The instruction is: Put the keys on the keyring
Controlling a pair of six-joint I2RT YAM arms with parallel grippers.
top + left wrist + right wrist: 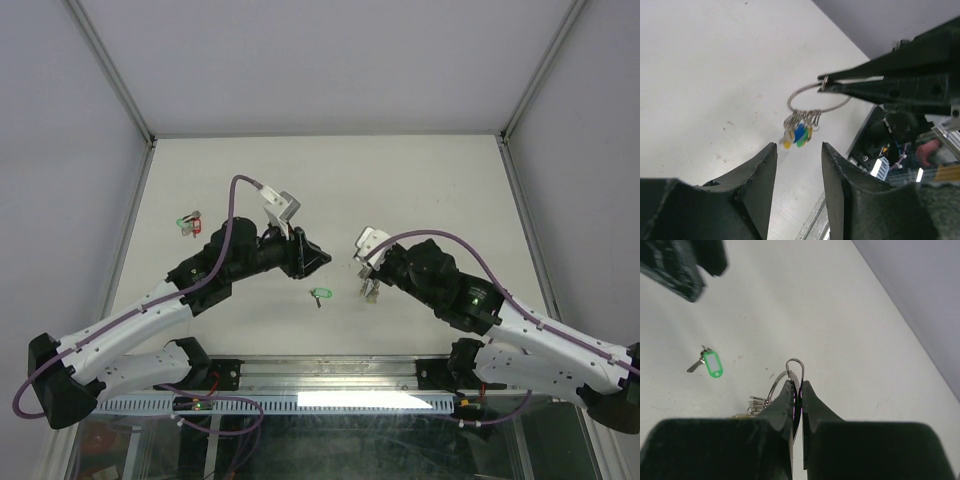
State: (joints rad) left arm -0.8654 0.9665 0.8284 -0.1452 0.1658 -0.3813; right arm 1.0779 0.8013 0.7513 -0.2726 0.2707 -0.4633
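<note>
a: what do the right fingers [792,390] hold?
b: we see them pressed together on the wire of the keyring [812,111], with its tagged keys [799,131] hanging below the tips.
a: and the left fingers [320,259]?
b: partly parted, gripping nothing; the keyring hangs just beyond their gap, clear of both.
a: any loose key?
b: we mark a green-tagged key [714,363] flat on the bench [790,300], left of the right fingers and apart from them.

White table [420,170], green-tagged key [320,295] near front; small red-and-green tagged piece [189,222] far left
</note>
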